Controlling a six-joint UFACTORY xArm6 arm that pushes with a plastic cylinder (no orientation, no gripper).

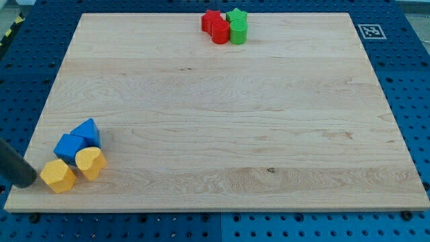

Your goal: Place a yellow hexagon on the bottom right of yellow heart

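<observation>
At the view's lower left corner of the wooden desk (222, 121), four blocks sat clustered near the edge. The yellow hexagon (58, 176) lay lowest and farthest toward the view's left, touching or all but touching the yellow heart (90, 163), which sat just to its right and slightly higher. So the hexagon was at the heart's lower left. Above the two yellow pieces sat a blue block (68, 146) of flat, angular shape, and a blue triangular block (88, 132) up and to the right of it; the two blues were pressed together, and the lower one touched the heart's upper left side.

My tip (28, 180) entered from the view's left edge as a dark rod slanting down to the right. Its end rested just left of the yellow hexagon, very near it; contact could not be confirmed from this angle. No pincer was on this arm, only the rod, and it held nothing.

Far away, at the view's top, right of centre, a second cluster stood: a red star-like block (211, 19) behind a red cylinder-like block (220, 32), and beside them a green star-like block (236, 15) behind a green cylinder-like block (238, 31). Red and green pieces were touching.

A printed marker tag (369, 31) sat on the blue pegboard surface (410, 74) past the desk's upper right corner
</observation>
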